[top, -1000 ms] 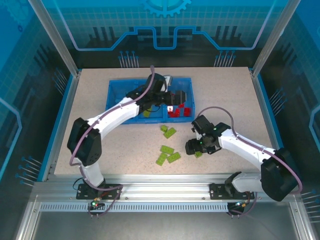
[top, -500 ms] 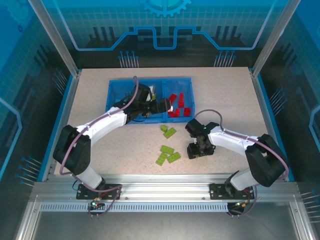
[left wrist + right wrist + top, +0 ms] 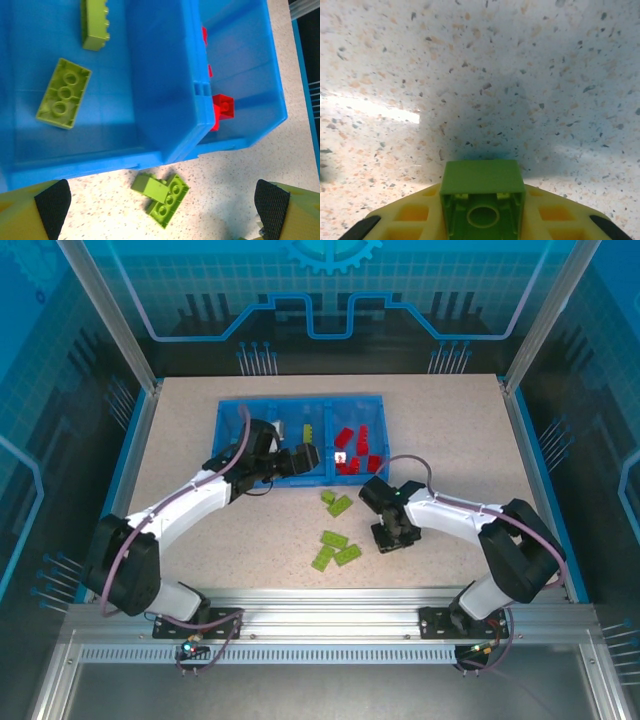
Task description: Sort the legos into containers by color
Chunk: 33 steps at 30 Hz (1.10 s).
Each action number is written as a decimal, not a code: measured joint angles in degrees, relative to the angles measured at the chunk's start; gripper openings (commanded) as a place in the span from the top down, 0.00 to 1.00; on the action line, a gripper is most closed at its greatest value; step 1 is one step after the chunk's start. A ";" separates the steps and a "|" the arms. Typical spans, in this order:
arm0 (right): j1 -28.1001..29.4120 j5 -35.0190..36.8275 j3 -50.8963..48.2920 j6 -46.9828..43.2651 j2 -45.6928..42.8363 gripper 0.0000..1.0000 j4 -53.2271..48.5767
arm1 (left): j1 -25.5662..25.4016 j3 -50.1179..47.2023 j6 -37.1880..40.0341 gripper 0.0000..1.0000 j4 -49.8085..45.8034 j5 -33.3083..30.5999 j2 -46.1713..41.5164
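Note:
The blue tray (image 3: 300,401) holds red legos (image 3: 355,450) in its right container and lime green ones (image 3: 307,430) in the middle one. Several green legos (image 3: 335,540) lie loose on the table in front of it. My left gripper (image 3: 305,461) hangs open over the tray's front edge. In the left wrist view its black pads (image 3: 52,202) stand wide apart above a pair of green legos (image 3: 161,196), and two more green legos (image 3: 63,92) lie in the tray (image 3: 165,125). My right gripper (image 3: 392,537) is low on the table, shut on a green lego (image 3: 481,187).
Speckled tabletop (image 3: 450,440) lies to the right of and behind the tray. A raised blue border (image 3: 535,470) and metal posts (image 3: 115,330) frame the table. Red legos (image 3: 223,106) show past the tray's divider in the left wrist view.
My left gripper has drawn back from over the red container to the tray's front edge. My right gripper has closed on the green lego on the table while its arm swung left.

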 measured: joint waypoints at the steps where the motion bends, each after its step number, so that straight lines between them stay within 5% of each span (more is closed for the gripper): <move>1: 0.02 -0.09 0.92 0.00 -0.24 0.73 -0.15 | 0.35 -0.96 -0.02 0.01 -0.24 -0.61 -1.27; 11: 0.17 -8.04 24.39 -2.19 1.01 0.73 4.42 | 1.38 -8.74 -1.66 0.01 -2.60 -6.99 -10.12; 23: -1.09 -12.90 63.58 -3.89 32.24 0.69 2.16 | 1.38 -18.23 -2.75 0.01 -7.02 -8.85 -13.99; 27: -2.29 -12.98 69.66 -3.15 39.39 0.64 -0.48 | 0.94 -20.15 -3.23 0.01 -7.61 -9.01 -15.10; 33: -2.80 -14.19 73.57 -2.25 43.56 0.37 -2.23 | -3.02 -20.44 -4.72 0.01 -8.11 -9.68 -15.10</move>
